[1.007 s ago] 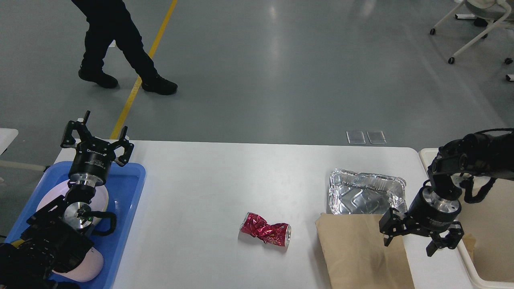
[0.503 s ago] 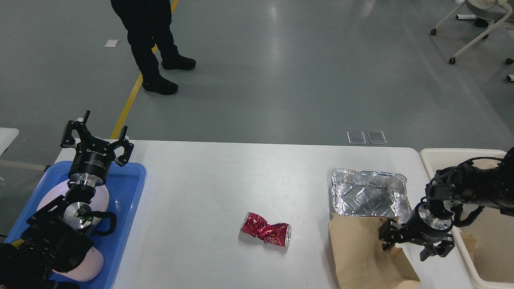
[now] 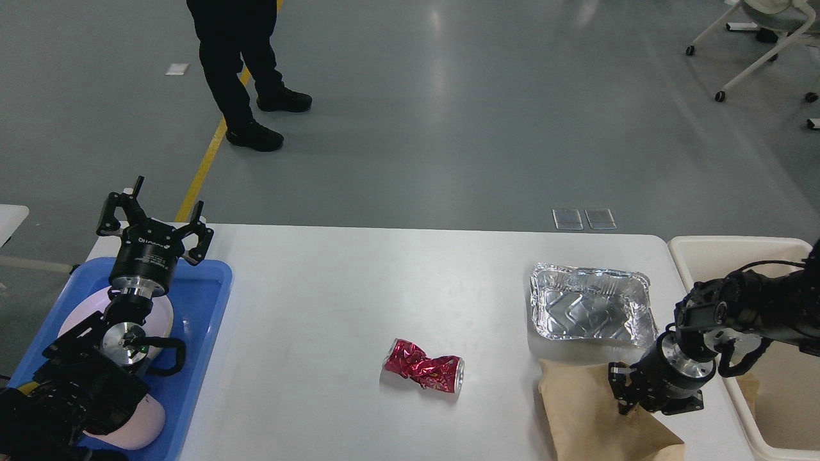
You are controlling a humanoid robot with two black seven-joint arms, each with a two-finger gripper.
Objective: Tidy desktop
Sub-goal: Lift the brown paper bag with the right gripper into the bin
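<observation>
- Since a second ago my right gripper [image 3: 634, 400] has come down and toward me onto the brown paper bag [image 3: 596, 416], which has slid toward the near edge, away from the foil tray [image 3: 592, 312].
- Its fingers are dark and bunched at the bag's edge; I cannot tell whether they grip it.
- My left gripper [image 3: 155, 218] hangs spread wide and empty above the blue tray [image 3: 205, 301].
- On the white desktop [image 3: 359, 288], a crushed red can [image 3: 425, 369] lies near the middle.

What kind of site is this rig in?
Likely an indoor robotics lab or test floor, not a home: a polished grey floor with a yellow line, wheeled office chairs, and a white desktop staged with litter.
</observation>
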